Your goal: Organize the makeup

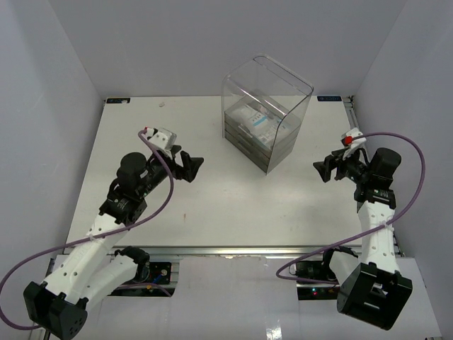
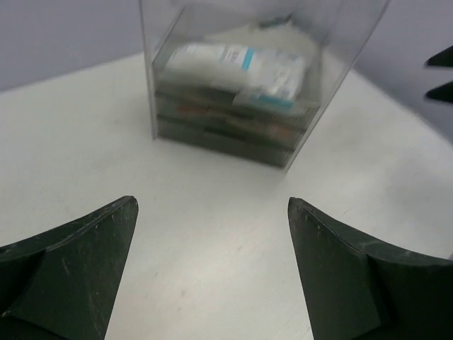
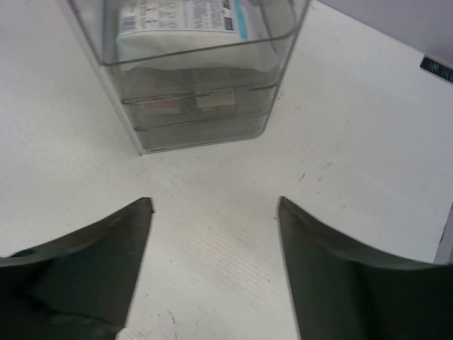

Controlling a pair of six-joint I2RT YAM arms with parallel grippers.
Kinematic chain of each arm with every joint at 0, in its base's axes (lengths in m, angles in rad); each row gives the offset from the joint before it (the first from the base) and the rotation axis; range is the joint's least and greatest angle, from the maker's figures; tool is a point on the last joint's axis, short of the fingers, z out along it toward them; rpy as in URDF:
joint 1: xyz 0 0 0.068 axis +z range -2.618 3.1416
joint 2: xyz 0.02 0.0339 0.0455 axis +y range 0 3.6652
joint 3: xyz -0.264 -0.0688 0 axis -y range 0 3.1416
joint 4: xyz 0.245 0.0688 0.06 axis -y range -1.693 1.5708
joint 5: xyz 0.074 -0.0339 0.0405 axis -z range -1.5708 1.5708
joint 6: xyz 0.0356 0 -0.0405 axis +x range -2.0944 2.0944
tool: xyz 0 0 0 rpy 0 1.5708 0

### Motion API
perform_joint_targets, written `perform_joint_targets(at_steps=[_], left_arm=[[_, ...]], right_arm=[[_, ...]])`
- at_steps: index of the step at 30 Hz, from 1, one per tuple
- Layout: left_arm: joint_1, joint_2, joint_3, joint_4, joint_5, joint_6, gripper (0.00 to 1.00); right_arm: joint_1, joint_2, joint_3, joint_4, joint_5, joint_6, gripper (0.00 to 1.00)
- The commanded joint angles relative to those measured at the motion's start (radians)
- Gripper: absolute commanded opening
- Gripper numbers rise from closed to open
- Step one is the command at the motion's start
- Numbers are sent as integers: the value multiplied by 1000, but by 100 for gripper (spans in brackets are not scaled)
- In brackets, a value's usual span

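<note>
The makeup sits inside the clear plastic drawer box [image 1: 263,120] at the table's back middle. White-and-blue sachets [image 1: 256,120] lie in its top tray, also seen in the left wrist view [image 2: 244,67] and the right wrist view [image 3: 185,25]. Flat palettes fill the drawers below [image 2: 226,117] [image 3: 187,106]; I cannot tell them apart. My left gripper [image 1: 195,166] is open and empty, left of the box. My right gripper [image 1: 322,170] is open and empty, right of the box. Both jaws stand wide apart over bare table [image 2: 212,212] [image 3: 216,205].
The white table [image 1: 219,205] ends at grey walls on the left, back and right. The box has a tall clear hood [image 1: 272,78]. The right gripper's fingers [image 2: 440,74] show at the right edge of the left wrist view.
</note>
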Motion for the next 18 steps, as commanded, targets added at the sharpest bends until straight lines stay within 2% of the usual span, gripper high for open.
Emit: perform_joint_targets(at_steps=[1,7,18], left_arm=[[7,-81,-86,-105,-98,86,98],[7,-171,-105,-109,-114,87,98],[9,-167,-101,-120,-118,87,98]], right_arm=[[-56,17,-45,129,100,144,90],[-75,-6,-98,229,256,352,90],[-77,8,-72,224,281,448,90]])
